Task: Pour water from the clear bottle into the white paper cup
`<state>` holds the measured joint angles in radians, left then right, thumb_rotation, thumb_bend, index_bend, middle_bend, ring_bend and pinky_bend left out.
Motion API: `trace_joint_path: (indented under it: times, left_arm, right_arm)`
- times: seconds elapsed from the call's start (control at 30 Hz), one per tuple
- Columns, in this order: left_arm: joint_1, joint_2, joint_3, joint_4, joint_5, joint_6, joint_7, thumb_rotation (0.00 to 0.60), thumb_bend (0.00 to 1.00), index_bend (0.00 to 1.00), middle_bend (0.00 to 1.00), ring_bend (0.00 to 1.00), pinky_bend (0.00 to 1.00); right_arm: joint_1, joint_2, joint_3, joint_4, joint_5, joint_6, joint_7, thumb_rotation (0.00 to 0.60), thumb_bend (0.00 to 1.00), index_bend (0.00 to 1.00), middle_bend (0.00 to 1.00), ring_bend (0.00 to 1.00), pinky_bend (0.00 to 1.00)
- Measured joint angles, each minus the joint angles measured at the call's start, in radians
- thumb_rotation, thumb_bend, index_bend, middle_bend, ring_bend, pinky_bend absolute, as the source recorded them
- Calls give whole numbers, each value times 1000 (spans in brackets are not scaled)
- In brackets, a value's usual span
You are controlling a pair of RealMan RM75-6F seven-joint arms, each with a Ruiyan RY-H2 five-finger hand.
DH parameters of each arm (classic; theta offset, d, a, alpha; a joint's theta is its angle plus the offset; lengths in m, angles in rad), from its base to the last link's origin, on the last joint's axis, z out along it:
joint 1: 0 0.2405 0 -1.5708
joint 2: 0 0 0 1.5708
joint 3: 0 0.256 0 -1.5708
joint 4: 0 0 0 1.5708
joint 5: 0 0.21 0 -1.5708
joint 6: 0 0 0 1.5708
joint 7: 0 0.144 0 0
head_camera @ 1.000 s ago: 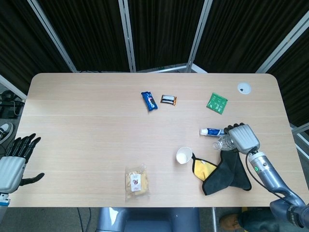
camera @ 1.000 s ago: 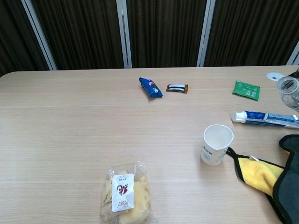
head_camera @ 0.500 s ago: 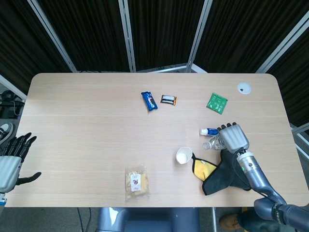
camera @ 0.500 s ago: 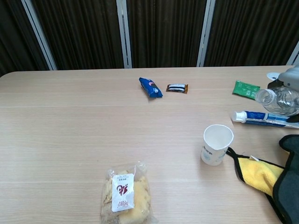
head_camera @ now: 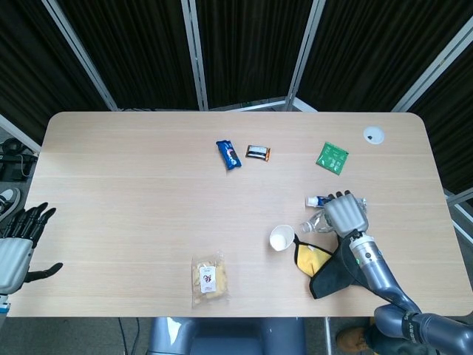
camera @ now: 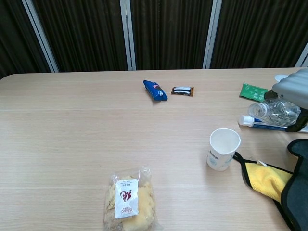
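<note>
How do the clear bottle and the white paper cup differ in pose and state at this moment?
The clear bottle is tipped sideways above the table, gripped by the right hand; the white paper cup stands upright on the table, untouched. The bottle is see-through, the cup opaque. Both are uncovered.

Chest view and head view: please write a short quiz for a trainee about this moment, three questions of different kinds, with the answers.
1. True or false: the clear bottle stands upright on the table.
2. Which hand holds the bottle: A) left hand, B) right hand, C) neither?
3. Fill in: the bottle's mouth points toward the white paper ____.

Key
1. False: it is tilted nearly level, held above the table.
2. B; the left hand holds nothing.
3. cup
</note>
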<state>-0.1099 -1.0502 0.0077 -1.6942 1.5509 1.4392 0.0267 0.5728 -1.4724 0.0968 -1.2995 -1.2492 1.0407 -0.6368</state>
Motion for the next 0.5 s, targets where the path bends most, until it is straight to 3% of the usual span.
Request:
trace_joint_path:
  times: [0.5]
  left_arm:
    - [-2,0,-2,0,-10,-6,1,600,44,0,0,0,0]
  right_arm:
    - [8,-41,15,-3,78,44,-192,600,501,554,662,594,497]
